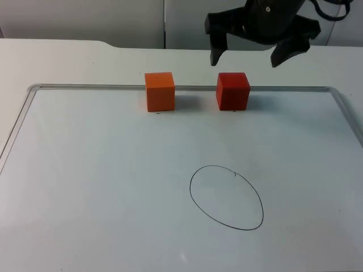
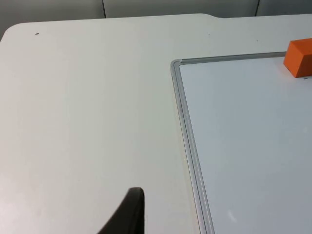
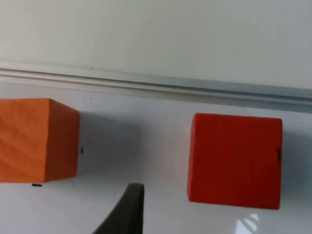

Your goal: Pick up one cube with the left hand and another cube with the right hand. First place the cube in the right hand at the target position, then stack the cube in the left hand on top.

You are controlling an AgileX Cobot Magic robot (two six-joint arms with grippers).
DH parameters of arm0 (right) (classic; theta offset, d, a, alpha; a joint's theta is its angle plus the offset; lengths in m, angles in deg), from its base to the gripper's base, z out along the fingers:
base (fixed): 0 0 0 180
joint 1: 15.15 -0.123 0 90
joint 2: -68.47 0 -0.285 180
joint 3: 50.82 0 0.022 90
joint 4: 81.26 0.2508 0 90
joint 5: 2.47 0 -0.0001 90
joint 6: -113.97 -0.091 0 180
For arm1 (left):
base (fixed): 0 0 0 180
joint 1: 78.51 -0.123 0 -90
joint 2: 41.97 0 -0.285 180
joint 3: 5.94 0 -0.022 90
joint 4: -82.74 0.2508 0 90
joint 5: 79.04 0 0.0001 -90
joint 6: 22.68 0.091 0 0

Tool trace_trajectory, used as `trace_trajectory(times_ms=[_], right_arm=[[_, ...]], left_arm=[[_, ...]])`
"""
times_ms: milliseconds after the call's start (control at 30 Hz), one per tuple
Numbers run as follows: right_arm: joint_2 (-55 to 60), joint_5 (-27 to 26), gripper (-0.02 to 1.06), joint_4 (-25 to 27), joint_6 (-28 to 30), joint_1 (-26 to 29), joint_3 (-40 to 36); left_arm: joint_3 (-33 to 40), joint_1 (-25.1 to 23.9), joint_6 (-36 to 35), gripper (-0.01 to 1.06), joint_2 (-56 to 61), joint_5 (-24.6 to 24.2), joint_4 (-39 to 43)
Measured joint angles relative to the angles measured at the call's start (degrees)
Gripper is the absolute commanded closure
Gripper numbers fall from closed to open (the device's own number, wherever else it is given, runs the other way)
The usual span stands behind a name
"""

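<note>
We look down on a white table top (image 1: 68, 56) that ends at a grey partition wall (image 1: 85, 17). On it lies a whiteboard (image 1: 113, 187) with a thin metal frame (image 1: 85, 86); its rounded corner and one long side of the frame also appear in the left wrist view, with bare table beside it.

On the whiteboard a thin black oval outline (image 1: 226, 197) is drawn, nearer to us than the cubes and well apart from them. We see wide bare board between the oval and the cubes, and all along the board's left side.

Two cubes sit just in front of the far frame rail. The orange cube (image 1: 159, 91) is to the left, the red cube (image 1: 232, 90) to the right, a clear gap between them, not touching. Both rest flat on one face, with their front faces roughly parallel to the rail; being cubes, they show no long axis. In the right wrist view we see both side by side with the rail just behind them.

The right gripper (image 1: 258, 54) hangs above the table behind the far rail, slightly right of the red cube; its two fingers are spread wide, grasping nothing.

For the left gripper, we cannot tell its state; its wrist view looks over table, board corner and the orange cube's edge (image 2: 300, 57).
</note>
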Motion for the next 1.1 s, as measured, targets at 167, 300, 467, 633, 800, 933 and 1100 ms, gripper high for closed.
trace_trajectory(times_ms=[167,300,467,633,800,933,1100], right_arm=[[2.8,-0.3,0.06,-0.9,-1.9,0.0,2.4],[5.1,0.8,0.06,-1.0,-2.1,0.0,5.6],[8.9,4.2,0.06,-1.1,-2.2,0.0,10.9],[11.0,6.3,0.06,-1.1,-2.2,0.0,12.5],[11.9,6.7,0.08,-1.4,-2.2,0.0,12.6],[11.9,6.7,0.16,-2.1,-2.2,0.0,12.6],[11.9,6.7,0.41,-2.2,-2.2,0.0,12.6]], left_arm=[[0.0,0.0,0.0,0.06,0.0,0.0,0.0],[0.0,0.0,0.0,0.06,0.0,0.0,0.0],[0.0,0.0,0.0,0.06,0.0,0.0,0.0],[0.0,0.0,0.0,0.06,0.0,0.0,0.0],[0.0,0.0,0.0,0.06,0.0,0.0,0.0],[0.0,0.0,0.0,0.06,0.0,0.0,0.0],[0.0,0.0,0.0,0.06,0.0,0.0,0.0]])
